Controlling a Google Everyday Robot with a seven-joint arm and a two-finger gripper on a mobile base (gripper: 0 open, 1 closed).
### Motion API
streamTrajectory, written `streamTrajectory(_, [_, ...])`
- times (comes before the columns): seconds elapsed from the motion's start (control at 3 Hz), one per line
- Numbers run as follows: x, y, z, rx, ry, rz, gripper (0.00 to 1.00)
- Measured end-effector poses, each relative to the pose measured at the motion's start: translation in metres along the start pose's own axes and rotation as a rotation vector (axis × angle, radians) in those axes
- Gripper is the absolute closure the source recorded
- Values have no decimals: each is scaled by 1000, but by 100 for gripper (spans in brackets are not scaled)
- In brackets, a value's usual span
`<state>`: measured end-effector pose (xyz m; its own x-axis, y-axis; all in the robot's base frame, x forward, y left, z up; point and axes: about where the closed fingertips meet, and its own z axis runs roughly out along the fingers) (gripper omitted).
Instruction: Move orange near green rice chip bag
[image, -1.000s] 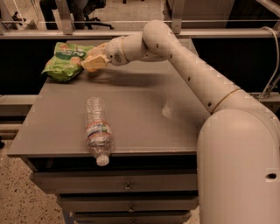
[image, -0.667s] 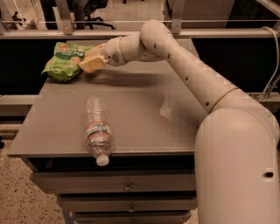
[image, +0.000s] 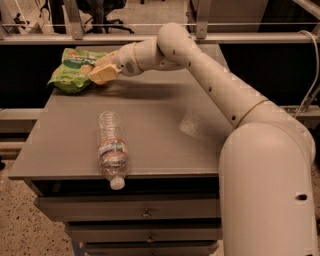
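The claw is at upper left, just beside the green rice chip bag. The orange is hidden and I cannot tell the claw's grip. Probably only the release remains.

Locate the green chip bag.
In the camera view, the green rice chip bag lies at the far left corner of the table, with the gripper at the bag's right edge.
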<state>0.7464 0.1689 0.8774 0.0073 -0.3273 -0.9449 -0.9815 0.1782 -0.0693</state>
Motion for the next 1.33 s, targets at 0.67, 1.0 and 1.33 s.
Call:
streamTrajectory(0.67, [2,0,1,-7,3,6,0])
streamTrajectory(1.0, [2,0,1,-7,3,7,0])
streamTrajectory(1.33, [-7,-9,-32,42,1,-14,0])
